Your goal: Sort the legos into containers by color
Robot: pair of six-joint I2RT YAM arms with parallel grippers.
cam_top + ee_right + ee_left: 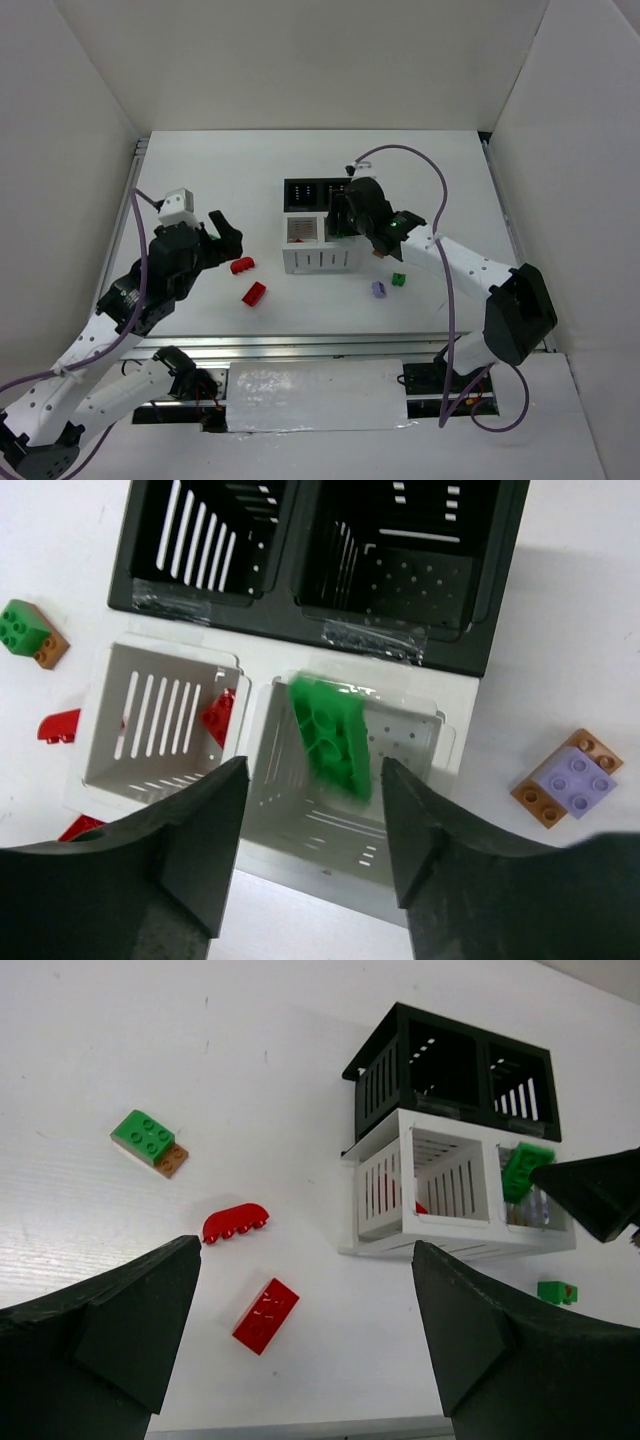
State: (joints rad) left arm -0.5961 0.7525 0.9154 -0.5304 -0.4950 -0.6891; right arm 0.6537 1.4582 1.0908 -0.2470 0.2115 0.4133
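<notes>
Drop-off step, looks like: green brick [330, 742] is caught tipping into the containers' [260, 625] near-right white compartment, right gripper [312, 780] jaws parted. Left gripper [305, 1260] is spread wide; a green lego should be grabbed next by the right one.

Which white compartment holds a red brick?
The white compartment on the left in the right wrist view: red brick inside; its neighbour shows a green brick.

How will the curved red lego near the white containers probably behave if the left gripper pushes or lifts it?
The curved red lego looks like rigid moulded plastic, so it should stay stiff and probably feel light. Its rounded edge may slip out of a pinch. Lying low on the smooth table, it would likely slide rather than tip.
</notes>
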